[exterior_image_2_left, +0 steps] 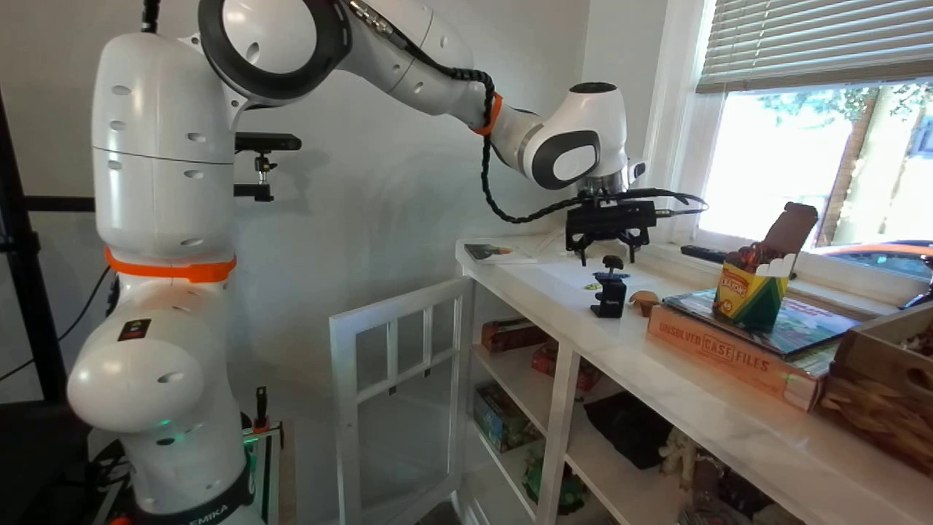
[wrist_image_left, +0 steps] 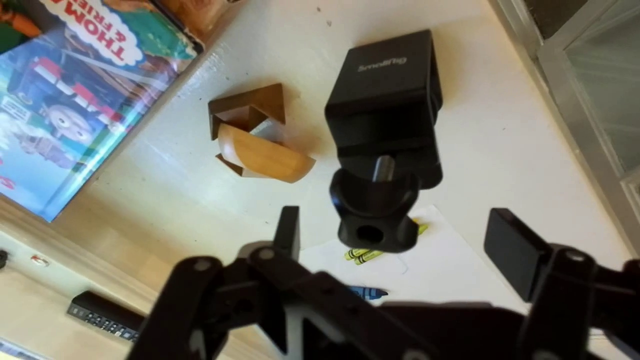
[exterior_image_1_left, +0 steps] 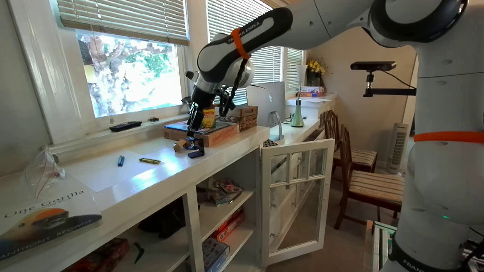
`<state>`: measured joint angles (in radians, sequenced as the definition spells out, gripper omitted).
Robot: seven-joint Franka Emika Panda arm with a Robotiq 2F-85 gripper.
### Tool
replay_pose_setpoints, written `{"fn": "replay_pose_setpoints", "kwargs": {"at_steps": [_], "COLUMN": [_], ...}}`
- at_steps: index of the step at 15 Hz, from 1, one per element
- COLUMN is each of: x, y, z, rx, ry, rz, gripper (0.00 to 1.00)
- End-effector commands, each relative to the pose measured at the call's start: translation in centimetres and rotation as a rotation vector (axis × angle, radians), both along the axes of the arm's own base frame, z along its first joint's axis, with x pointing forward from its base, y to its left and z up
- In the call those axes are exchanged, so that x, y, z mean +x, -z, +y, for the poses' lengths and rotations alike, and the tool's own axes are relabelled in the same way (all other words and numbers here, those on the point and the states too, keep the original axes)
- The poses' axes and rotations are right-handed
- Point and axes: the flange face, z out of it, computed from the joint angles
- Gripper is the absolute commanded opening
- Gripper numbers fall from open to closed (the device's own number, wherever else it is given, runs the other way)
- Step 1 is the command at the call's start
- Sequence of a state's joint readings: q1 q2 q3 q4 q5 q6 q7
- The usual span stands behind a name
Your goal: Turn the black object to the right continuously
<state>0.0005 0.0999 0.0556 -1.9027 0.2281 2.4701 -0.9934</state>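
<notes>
The black object is a small clamp-like block (wrist_image_left: 385, 75) with a winged knob (wrist_image_left: 377, 215) on a metal screw. It stands upright on the white counter, and also shows in both exterior views (exterior_image_1_left: 199, 148) (exterior_image_2_left: 609, 297), with the knob (exterior_image_2_left: 612, 262) on top. My gripper (wrist_image_left: 400, 237) is open and empty. It points down over the counter, and its fingertips also show in both exterior views (exterior_image_1_left: 192, 131) (exterior_image_2_left: 608, 258). In the wrist view the knob appears in the gap between the fingers, with space on both sides. I see no finger touching it.
A brown folded piece (wrist_image_left: 265, 152) lies close beside the black object. A box (exterior_image_2_left: 721, 350) with a crayon box (exterior_image_2_left: 751, 292) on top stands nearby, then a brown wooden box (exterior_image_2_left: 889, 379). Crayons (exterior_image_1_left: 149, 161) lie on white paper (exterior_image_1_left: 102, 175). A cabinet door (exterior_image_1_left: 298, 196) hangs open below.
</notes>
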Motion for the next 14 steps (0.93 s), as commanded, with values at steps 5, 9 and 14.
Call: {"fn": "replay_pose_setpoints", "kwargs": {"at_steps": [5, 9, 14], "x": [-0.09, 0.07, 0.26], "y": [-0.40, -0.37, -0.09], "z": [-0.67, -0.69, -0.86], "rx": [-0.026, -0.040, -0.056], "ry": [-0.004, 0.007, 0.068], "rz": [0.018, 0.018, 0.023], "gripper": [0.34, 0.14, 0.14]}}
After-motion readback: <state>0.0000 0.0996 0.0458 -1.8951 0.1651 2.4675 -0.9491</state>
